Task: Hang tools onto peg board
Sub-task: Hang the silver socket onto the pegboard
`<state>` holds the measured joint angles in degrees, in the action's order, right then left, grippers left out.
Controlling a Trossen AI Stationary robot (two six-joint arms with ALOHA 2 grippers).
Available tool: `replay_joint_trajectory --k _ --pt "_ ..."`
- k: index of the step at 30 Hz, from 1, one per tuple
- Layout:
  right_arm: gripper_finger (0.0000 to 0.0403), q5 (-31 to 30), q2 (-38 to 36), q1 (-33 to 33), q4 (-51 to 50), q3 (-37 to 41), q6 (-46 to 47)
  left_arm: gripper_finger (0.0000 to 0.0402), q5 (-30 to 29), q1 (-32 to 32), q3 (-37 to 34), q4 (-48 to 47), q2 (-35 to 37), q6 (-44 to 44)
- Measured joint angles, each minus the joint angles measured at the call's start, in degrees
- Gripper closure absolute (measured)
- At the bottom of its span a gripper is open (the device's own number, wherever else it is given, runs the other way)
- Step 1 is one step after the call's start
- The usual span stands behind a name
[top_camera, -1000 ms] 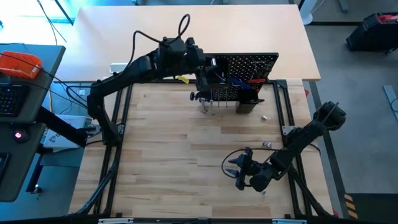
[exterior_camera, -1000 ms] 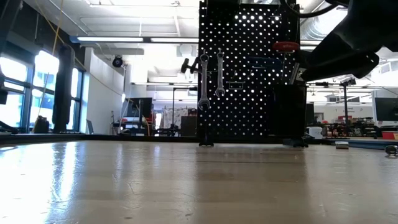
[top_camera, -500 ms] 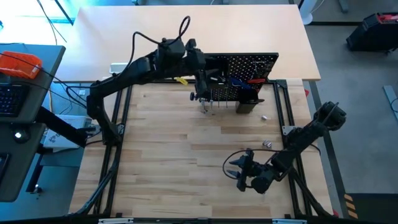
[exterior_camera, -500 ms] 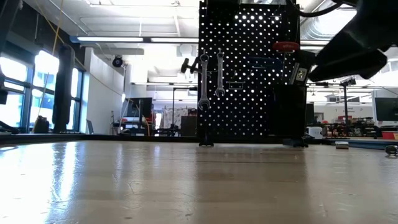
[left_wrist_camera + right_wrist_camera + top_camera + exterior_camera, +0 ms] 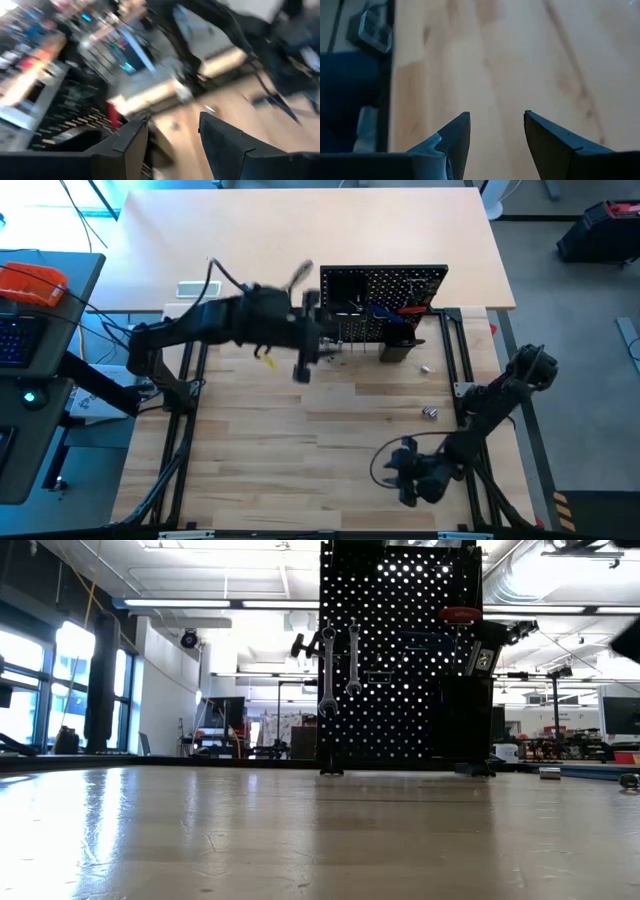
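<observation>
the peg board (image 5: 385, 305) stands upright at the far middle of the surface (image 5: 300, 450) in the high view, with the left gripper (image 5: 303, 365) just off its left side over the wood, blurred, fingers apart and nothing between them. the right gripper (image 5: 405, 470) moves low at the near right, well apart from the board. two small metal bits (image 5: 430, 412) lie loose on the wood to the right, another (image 5: 424, 368) nearer the board's foot; the next step is probably to fetch one of these, so the arm should clear the board's edge before swinging across, then come down squarely over a bit, since they are small and could roll away. in the low view the peg board (image 5: 400, 650) fills the centre, two silver wrenches (image 5: 340, 665) hanging side by side from hooks, a red-handled screwdriver (image 5: 458, 614) high on the right and a small black bin (image 5: 465, 725) below it; behind is a bright workshop with tall windows and ceiling lights. the left wrist view is smeared, showing the left fingers (image 5: 132, 142) set apart and empty, the pale wood beyond. the right wrist view shows the right fingers (image 5: 457, 135) wide and empty over bare wood (image 5: 520, 60).
</observation>
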<state>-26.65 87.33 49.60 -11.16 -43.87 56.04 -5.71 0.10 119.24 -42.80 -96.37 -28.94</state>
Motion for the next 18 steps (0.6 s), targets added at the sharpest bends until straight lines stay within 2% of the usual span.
replay_joint_trajectory --k 5,10,18 --pt "0.0221 0.74 0.0 5.51 -11.17 -3.35 8.36 0.0231 -2.04 -5.23 -2.73 -5.14 -0.42 1.78" --pt "0.0221 0.63 0.0 11.39 -20.03 -7.3 17.31 0.0231 -2.32 -9.21 -7.75 -4.62 -0.43 2.85" --pt "0.0221 0.19 1.2 19.1 -23.84 -7.87 29.96 0.0231 -2.34 -12.82 -17.21 0.85 -0.44 4.38"
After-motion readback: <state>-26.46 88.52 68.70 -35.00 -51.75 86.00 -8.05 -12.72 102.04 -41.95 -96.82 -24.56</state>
